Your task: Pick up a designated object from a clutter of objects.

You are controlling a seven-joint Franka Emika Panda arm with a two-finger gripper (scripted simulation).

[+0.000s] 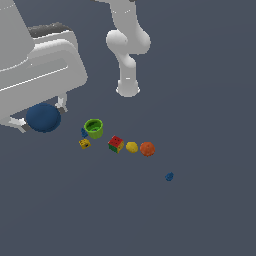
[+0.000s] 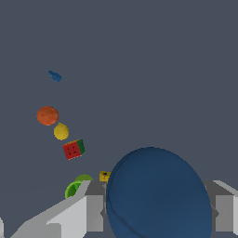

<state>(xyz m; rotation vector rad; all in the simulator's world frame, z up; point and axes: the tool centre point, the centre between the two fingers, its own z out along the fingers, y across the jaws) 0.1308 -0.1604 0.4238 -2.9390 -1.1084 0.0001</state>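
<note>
The designated object, a smooth dark blue ball [image 1: 44, 117], sits between the fingers of my gripper [image 1: 42, 115] at the exterior view's left, apart from the other toys. In the wrist view the ball [image 2: 158, 195] fills the foreground, with a grey finger [image 2: 94, 211] pressed against each side, so the gripper [image 2: 158, 214] is shut on it. The clutter of objects lies in a row: green cup [image 1: 93, 128], yellow die-like block [image 1: 84, 144], multicoloured cube [image 1: 116, 144], yellow ball [image 1: 131, 147] and orange ball [image 1: 147, 148].
A small lumpy blue piece [image 1: 169, 176] lies alone toward the exterior view's right. A tiny blue bit [image 1: 84, 132] touches the green cup. The arm's white base [image 1: 128, 87] stands behind the row on the dark grey floor.
</note>
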